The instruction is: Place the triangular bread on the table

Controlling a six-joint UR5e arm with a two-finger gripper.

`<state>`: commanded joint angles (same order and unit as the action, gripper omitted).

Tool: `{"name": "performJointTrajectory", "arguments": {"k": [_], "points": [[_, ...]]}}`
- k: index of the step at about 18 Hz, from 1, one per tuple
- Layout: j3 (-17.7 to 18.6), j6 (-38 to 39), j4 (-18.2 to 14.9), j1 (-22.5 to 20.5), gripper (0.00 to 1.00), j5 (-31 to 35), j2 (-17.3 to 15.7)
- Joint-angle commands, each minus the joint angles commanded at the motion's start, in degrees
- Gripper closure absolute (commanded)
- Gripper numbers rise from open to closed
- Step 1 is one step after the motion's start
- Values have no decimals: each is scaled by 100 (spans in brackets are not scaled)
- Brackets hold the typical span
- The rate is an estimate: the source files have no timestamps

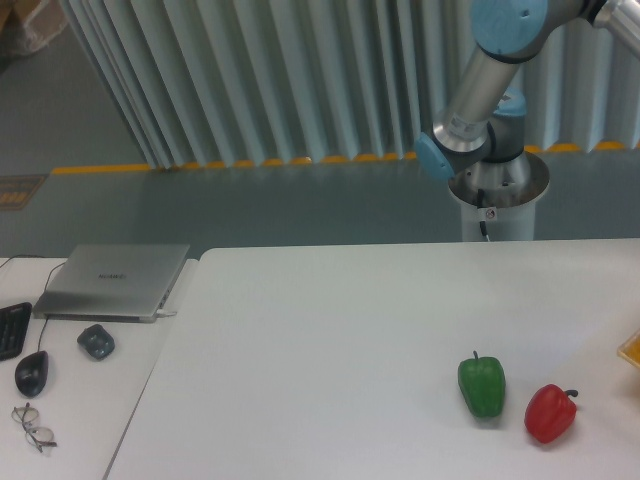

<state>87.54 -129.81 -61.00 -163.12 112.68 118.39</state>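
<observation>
The table (330,340) is a large white top filling the lower part of the camera view. The triangular bread cannot be made out. Only a small orange-yellow sliver (632,348) shows at the right edge of the frame, mostly cut off, and I cannot tell what it is. Of the arm, I see the grey link and blue elbow joint (436,155) at the upper right, above its base (497,195) behind the table. The gripper is out of view.
A green pepper (482,385) and a red pepper (550,413) lie on the table's front right. On the smaller desk to the left are a closed laptop (113,280), two mice (31,373), a keyboard corner (8,328) and glasses (33,427).
</observation>
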Motion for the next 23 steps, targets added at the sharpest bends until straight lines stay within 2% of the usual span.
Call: {"name": "performJointTrajectory", "arguments": {"k": [9, 14, 17, 23], "points": [[-228, -448, -105, -123, 100, -44, -149], [-457, -467, -597, -167, 100, -544, -526], [-440, 129, -861, -115, 100, -1168, -834], [-396, 1131, -1046, 140, 100, -1836, -1072]]}}
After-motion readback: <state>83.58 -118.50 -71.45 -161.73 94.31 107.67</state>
